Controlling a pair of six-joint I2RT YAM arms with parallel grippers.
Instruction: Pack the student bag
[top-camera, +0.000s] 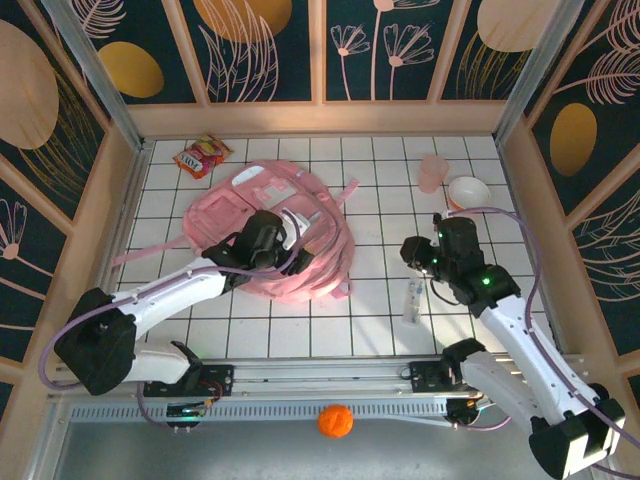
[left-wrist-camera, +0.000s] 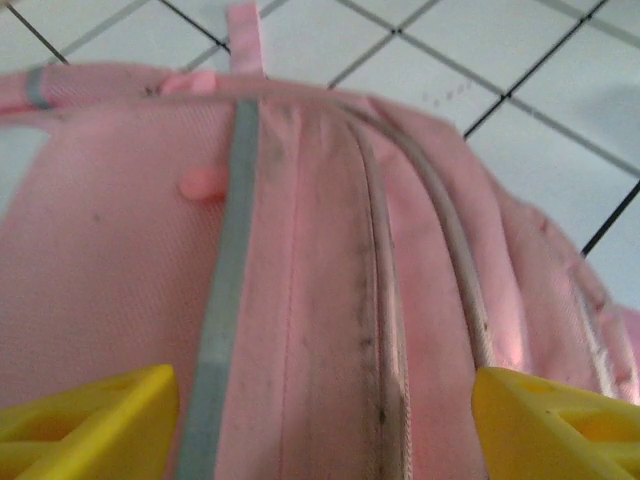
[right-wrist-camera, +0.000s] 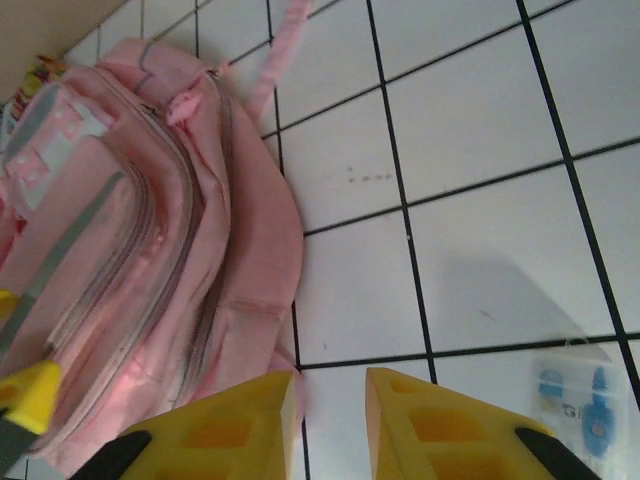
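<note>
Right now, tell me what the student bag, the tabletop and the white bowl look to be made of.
The student bag looks like soft matte woven fabric: fine weave, stitched seams, creases. The tabletop is smooth, white, dark-gridded and faintly glossy; tiles or a printed sheet, cannot tell. The white bowl is smooth and slightly shiny; plastic or ceramic, too small to tell.

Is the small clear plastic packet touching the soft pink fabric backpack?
Apart. The top view shows bare white tiles between the small clear plastic packet and the soft pink fabric backpack.
</note>
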